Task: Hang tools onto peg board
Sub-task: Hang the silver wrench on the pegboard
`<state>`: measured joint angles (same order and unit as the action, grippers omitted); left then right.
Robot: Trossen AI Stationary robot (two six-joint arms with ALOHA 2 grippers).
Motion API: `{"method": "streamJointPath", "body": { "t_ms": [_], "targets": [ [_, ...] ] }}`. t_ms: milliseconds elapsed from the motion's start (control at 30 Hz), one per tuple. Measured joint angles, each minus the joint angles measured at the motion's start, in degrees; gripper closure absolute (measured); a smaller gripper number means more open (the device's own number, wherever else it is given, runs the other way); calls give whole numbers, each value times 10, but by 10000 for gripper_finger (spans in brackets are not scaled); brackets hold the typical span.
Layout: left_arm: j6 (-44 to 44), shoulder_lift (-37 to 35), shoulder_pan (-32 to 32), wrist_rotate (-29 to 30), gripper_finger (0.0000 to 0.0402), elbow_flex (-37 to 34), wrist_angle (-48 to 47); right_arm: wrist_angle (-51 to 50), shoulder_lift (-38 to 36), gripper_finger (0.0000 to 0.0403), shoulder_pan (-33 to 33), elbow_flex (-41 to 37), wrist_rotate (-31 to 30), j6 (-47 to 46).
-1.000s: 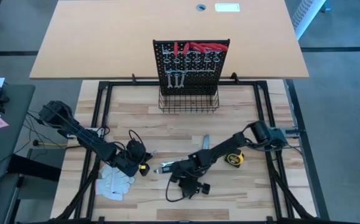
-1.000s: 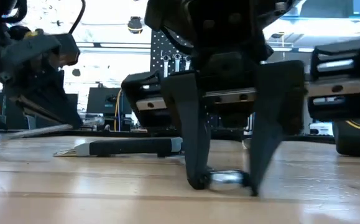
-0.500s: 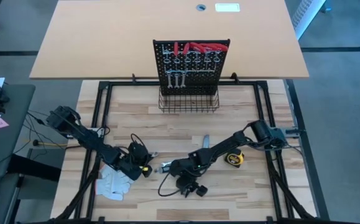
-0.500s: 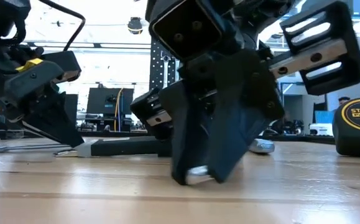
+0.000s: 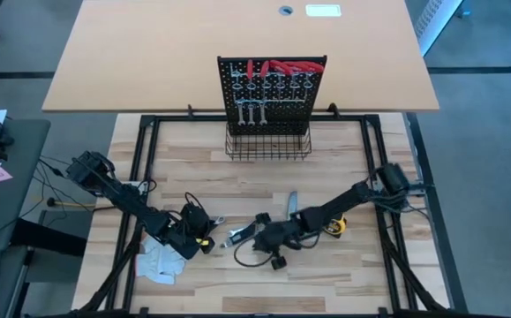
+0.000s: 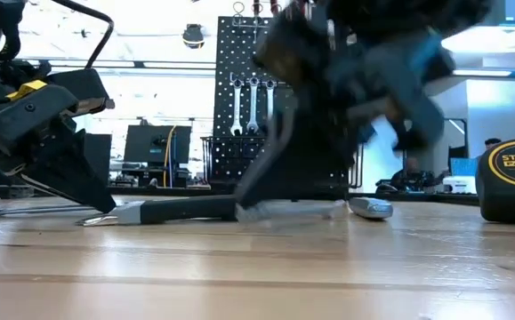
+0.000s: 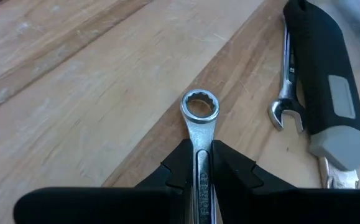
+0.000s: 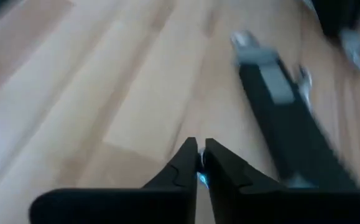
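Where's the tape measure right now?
In the high view the tape measure sits on the table's right half, partly under the right arm, just right of the grey utility knife.

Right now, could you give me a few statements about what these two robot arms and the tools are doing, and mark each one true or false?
1. The left gripper is shut on a silver wrench. True.
2. The peg board has nothing hanging on it. False: red-handled tools and several wrenches hang on its hooks.
3. The yellow and black tape measure stands on the table. True.
4. The right gripper has its fingers spread wide. False: the fingers are nearly together, with something small and shiny between the tips.
5. The black-handled tool lies in the wire basket. False: it lies on the table beside a second wrench.
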<state>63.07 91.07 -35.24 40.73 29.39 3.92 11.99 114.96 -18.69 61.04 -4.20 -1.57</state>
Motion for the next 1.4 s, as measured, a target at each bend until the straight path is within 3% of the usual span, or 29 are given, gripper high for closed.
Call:
{"method": "streamJointPath", "body": {
  "t_ms": [100, 267, 367, 500, 600, 733, 867, 1000, 1133, 1400],
  "targets": [
    [0, 0, 0, 0, 359, 0, 2, -2, 0, 392, -11, -6, -29, -68],
    [-5, 0, -1, 1, 359, 0, 6, 4, -1, 395, -35, -5, -73, -86],
    [-8, 0, -1, 2, 359, 0, 7, 30, -1, 377, -43, -4, -77, -84],
    [-13, 0, -1, 3, 359, 0, 10, 75, -2, 323, -43, -4, -77, -74],
    [-13, 0, 2, 3, 359, 0, 15, 55, -3, 271, -32, 11, -40, -54],
    [-17, 0, 3, 3, 359, 0, 17, -68, -3, 205, -2, 43, 43, 25],
    [-26, 0, 3, 3, 359, 0, 17, -137, -3, 172, 28, 53, 102, 140],
    [-26, 0, 3, 5, 359, 0, 21, -152, -3, 173, 52, 53, 148, 217],
    [-26, 0, 3, 5, 359, 0, 24, -169, 5, 182, 71, 54, 156, 269],
    [-27, 0, 3, 6, 359, 0, 33, -167, 49, 214, 91, 57, 168, 250]
  ]
}}
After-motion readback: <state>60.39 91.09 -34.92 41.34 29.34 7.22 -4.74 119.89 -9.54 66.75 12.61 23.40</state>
